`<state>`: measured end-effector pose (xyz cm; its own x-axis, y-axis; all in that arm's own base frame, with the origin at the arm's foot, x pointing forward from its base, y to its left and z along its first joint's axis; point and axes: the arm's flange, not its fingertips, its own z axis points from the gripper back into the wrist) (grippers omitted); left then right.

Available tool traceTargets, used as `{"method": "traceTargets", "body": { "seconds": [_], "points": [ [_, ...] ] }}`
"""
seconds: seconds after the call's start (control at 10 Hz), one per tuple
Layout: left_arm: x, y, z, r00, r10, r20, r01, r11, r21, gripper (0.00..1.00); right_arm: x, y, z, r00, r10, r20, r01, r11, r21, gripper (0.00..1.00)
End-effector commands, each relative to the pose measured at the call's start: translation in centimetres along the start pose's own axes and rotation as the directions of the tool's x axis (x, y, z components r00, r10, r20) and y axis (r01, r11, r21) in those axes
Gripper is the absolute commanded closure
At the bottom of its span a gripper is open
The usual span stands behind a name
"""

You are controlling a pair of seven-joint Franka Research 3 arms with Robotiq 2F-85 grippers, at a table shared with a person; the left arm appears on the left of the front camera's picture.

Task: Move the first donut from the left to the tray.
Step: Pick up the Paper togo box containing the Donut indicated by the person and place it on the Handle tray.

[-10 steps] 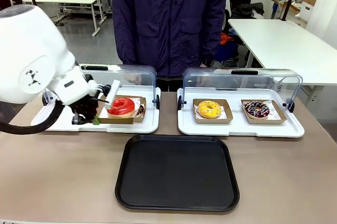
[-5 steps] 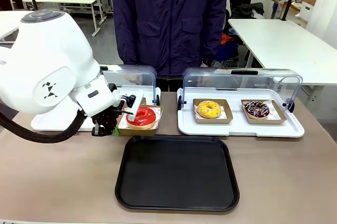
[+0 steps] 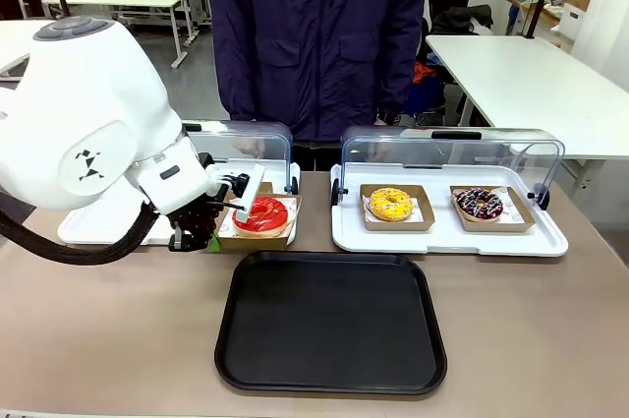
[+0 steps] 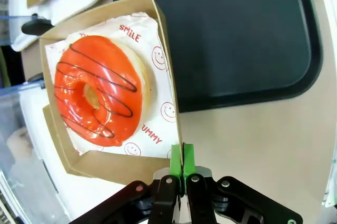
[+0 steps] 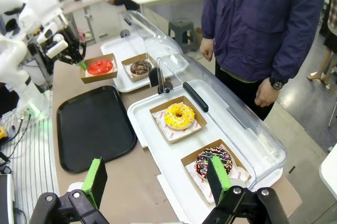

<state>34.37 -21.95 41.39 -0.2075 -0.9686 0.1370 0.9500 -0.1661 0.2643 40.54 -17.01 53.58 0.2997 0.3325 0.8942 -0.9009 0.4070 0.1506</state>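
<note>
Red-glazed donut (image 3: 261, 214) sits in its cardboard holder (image 4: 158, 39), lifted just off the black tray (image 3: 331, 323)'s 11 o'clock corner. Left gripper (image 4: 182, 162) pinches only the holder's thin edge. Right gripper (image 5: 156, 179) spread, idle, grasping nothing. Risk: holder tilts or slips from the edge grip, dumping the donut short of the tray.
</note>
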Motion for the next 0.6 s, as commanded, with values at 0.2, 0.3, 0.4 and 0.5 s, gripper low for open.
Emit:
{"method": "traceTargets", "body": {
  "seconds": [0.2, 0.3, 0.4, 0.5],
  "points": [
    [6.6, -3.9, -4.6, 0.999, -0.041, 0.032, 0.039, 0.997, 0.065, 0.99, 0.3, 0.0, 0.0, 1.0, 0.016, 0.014, -0.016, 1.0, 0.002, 0.0],
    [8.1, -4.9, -5.6, 0.998, -0.039, 0.039, 0.036, 0.998, 0.055, 0.99, 0.3, 0.0, 0.0, 1.0, 0.016, 0.014, -0.016, 1.0, 0.002, 0.0],
    [9.4, -6.1, -6.5, 0.999, -0.04, 0.033, 0.038, 0.998, 0.058, 0.99, 0.3, 0.0, 0.0, 1.0, 0.016, 0.014, -0.016, 1.0, 0.002, 0.0],
    [10.6, -7.5, -7.2, 0.999, -0.026, 0.035, 0.023, 0.997, 0.069, 0.99, 0.3, 0.0, 0.0, 1.0, 0.016, 0.014, -0.016, 1.0, 0.002, 0.0]
  ]
}}
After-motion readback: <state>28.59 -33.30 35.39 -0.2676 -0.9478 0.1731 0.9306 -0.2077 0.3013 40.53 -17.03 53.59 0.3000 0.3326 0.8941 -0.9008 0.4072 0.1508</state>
